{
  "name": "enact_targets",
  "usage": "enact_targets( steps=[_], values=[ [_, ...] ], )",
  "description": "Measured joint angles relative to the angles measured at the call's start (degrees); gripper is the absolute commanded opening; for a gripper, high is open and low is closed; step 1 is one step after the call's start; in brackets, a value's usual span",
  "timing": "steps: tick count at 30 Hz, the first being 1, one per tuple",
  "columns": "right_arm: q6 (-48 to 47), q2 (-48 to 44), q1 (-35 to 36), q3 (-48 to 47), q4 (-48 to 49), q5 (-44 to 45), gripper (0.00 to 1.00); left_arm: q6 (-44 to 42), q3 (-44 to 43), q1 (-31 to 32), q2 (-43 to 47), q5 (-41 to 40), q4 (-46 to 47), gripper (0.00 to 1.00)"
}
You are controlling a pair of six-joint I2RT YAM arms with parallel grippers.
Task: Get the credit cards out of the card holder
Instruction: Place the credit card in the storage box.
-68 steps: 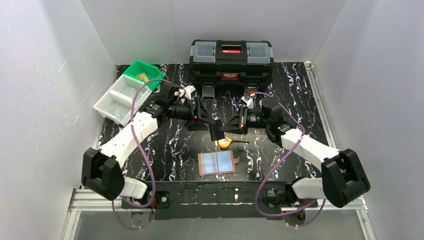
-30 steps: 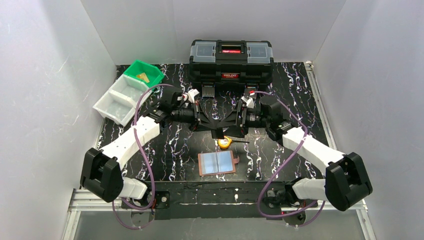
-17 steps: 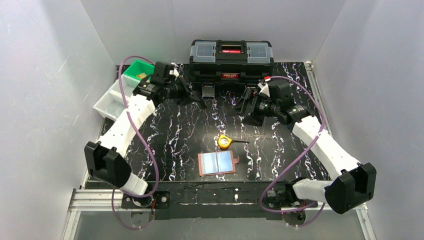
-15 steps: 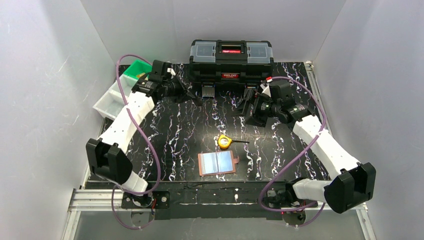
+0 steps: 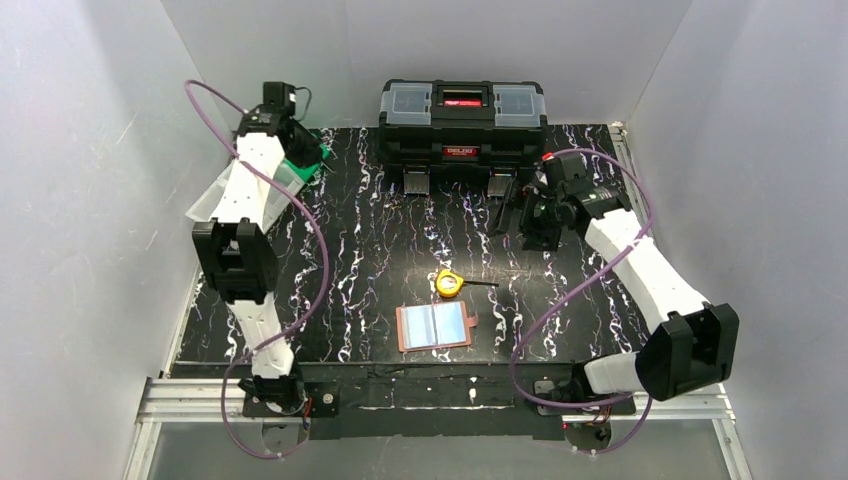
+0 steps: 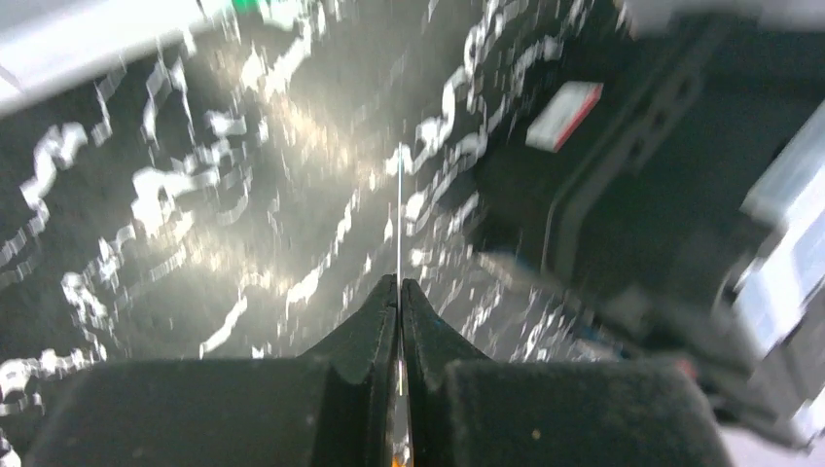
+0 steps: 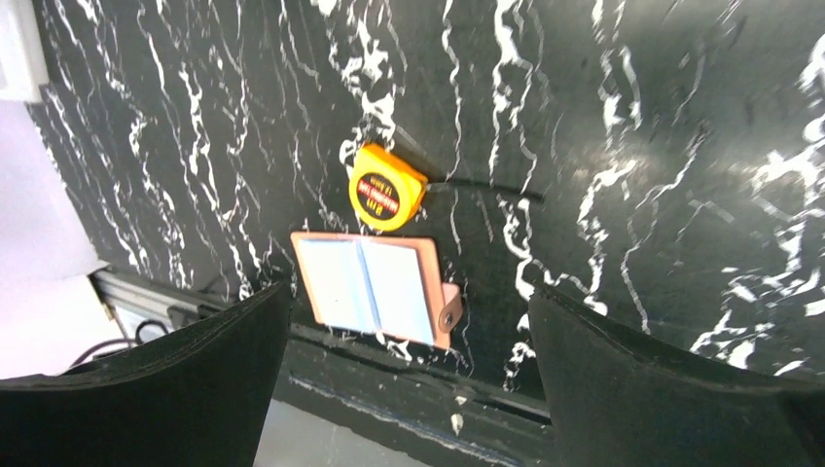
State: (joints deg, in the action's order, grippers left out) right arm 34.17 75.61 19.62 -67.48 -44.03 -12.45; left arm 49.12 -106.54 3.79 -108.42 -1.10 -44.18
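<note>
Left pincer (image 6: 399,284) — now perhaps by bin (image 5: 312,160)

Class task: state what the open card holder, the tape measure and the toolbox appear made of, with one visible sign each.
Card holder: probably leather, matte tan-brown border and snap tab; its pale bluish sleeves look like glossy clear plastic. Tape measure: likely hard plastic, smooth yellow moulded case. Toolbox: seemingly moulded black plastic, with translucent lid compartments.
</note>
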Motion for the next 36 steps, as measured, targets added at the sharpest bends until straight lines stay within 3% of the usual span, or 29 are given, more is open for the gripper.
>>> enact_targets(
  steps=[7, 13, 19, 20, 22, 24, 26, 29, 36],
  values=[
    [-4.3, 5.0, -6.3, -5.6, -3.0, 0.3, 0.98, -3.2, -23.2, -9.6, -17.0, -3.5, -6.4, 0.00],
    [-5.6, 8.5, -11.0, -7.3, -5.2, -0.8, 0.98, -3.7, -24.6, -15.6, -23.9, -6.4, -9.2, 0.00],
    [-5.8, 13.0, -11.4, -8.6, -6.0, -3.3, 0.98, -3.8, -29.9, -18.7, -30.0, -6.4, -9.6, 0.00],
    [-5.9, 13.4, -11.3, -8.6, -6.0, -3.7, 0.98, -3.7, -30.6, -18.9, -30.7, -6.4, -9.2, 0.08],
    [-5.9, 14.0, -11.3, -8.6, -6.0, -4.6, 0.98, -3.6, -30.8, -19.0, -31.2, -6.3, -8.5, 0.39],
    [-5.9, 14.0, -11.4, -8.6, -6.0, -5.4, 0.98, -3.4, -30.8, -19.0, -31.2, -5.9, -8.1, 0.61],
    [-5.9, 14.0, -11.4, -8.6, -5.9, -6.1, 0.98, -3.2, -30.8, -19.0, -31.2, -5.7, -7.7, 0.74],
    [-5.8, 14.0, -11.3, -8.4, -5.4, -7.5, 0.98, -3.1, -30.7, -18.9, -31.2, -5.5, -7.0, 0.81],
    [-5.4, 13.9, -11.3, -7.5, -5.0, -10.1, 0.98, -2.8, -26.6, -19.0, -28.0, -5.0, -4.9, 0.89]
  ],
)
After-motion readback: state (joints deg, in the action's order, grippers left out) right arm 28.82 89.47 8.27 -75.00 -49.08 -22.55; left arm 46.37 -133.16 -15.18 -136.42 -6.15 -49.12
